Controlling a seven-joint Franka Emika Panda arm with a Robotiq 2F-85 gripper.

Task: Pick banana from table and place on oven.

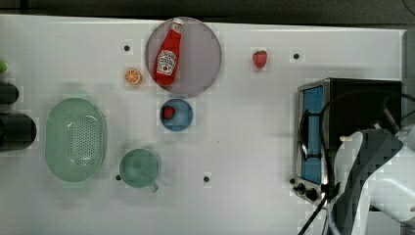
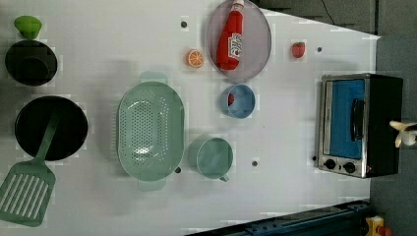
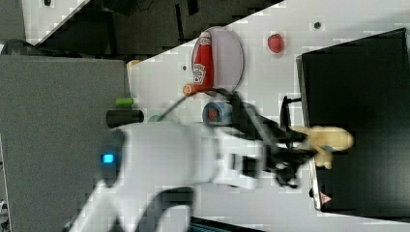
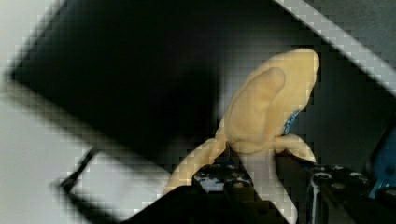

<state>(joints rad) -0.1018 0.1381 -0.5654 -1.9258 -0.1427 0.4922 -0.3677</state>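
**Item in transit: banana carried over the oven top**

**Step in hand.** Carry and place. The pale cream-yellow half-peeled toy banana with splayed peel flaps is off the large flat white tabletop [image 1: 244, 147] and hangs over the matte black top of the boxy toaster oven with silver front frame and blue-tinted glass door [image 3: 358, 121], at centre right of the right view. In the left view the banana [image 2: 404, 132] shows at the far right edge, just past the oven [image 2: 359, 123].

**Next move, as judged.** Lower the banana until it rests on the black top, well in from the front edge, then release and lift clear. It does not touch the surface yet.

**Pincer.** The black two-fingered gripper [image 4: 259, 168] stands partly closed, its jaws pinching the peeled flesh of the banana [image 4: 268, 107] in the lower middle of the wrist view; the peel flaps splay outward beyond it. In the right view the gripper [image 3: 309, 150] sits just left of the banana.

**Unmoved stock.** Red ketchup bottle [image 1: 169, 54] on the round grey plate [image 1: 205, 58], upper centre of the top view.
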